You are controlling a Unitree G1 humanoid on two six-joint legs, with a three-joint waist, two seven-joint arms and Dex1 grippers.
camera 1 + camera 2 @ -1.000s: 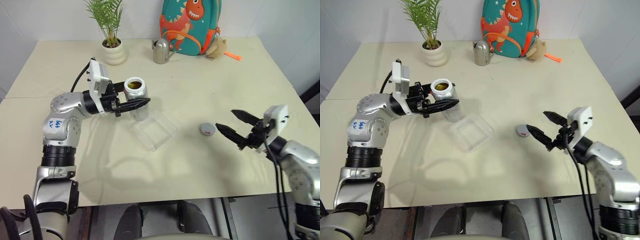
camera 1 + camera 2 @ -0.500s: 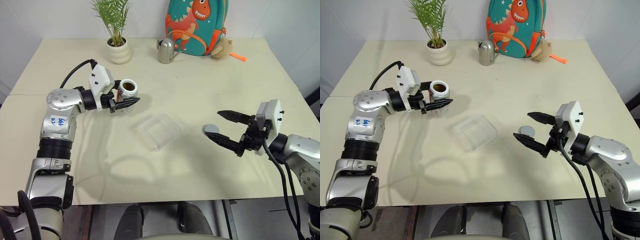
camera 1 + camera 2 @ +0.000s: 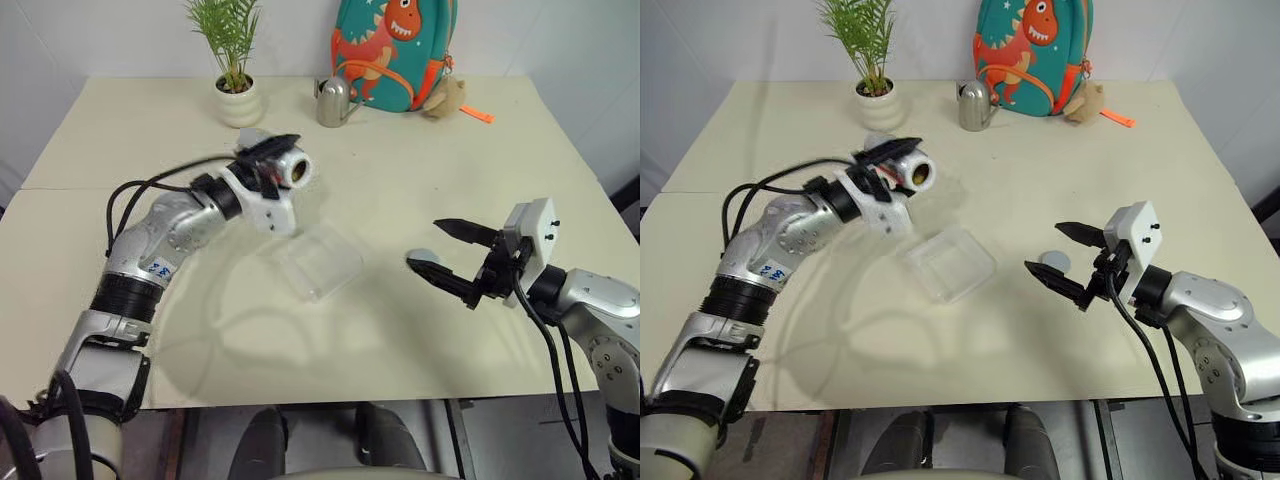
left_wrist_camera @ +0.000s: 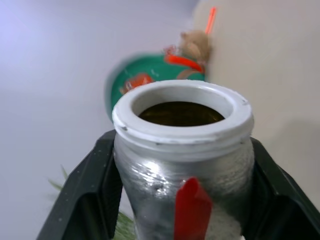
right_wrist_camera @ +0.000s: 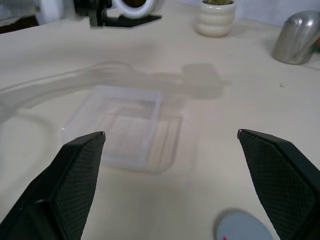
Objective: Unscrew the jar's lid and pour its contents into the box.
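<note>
The left arm bends in over the table's middle, wrist rolled, its gripper (image 3: 283, 160) clamped on the jar (image 3: 291, 171). The jar is tipped on its side in the air, open mouth facing the right edge, above and just behind the box (image 3: 318, 261). Brown contents (image 4: 180, 113) sit inside. The right arm reaches in level from the right edge, gripper (image 3: 448, 254) spread wide and empty, the lid (image 3: 421, 258) flat on the table below its fingertips.

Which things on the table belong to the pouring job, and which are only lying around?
Job: jar in the left gripper, lid, box, contents inside the jar.

Lying about: plant pot, watering can, dinosaur backpack, soft toy.
</note>
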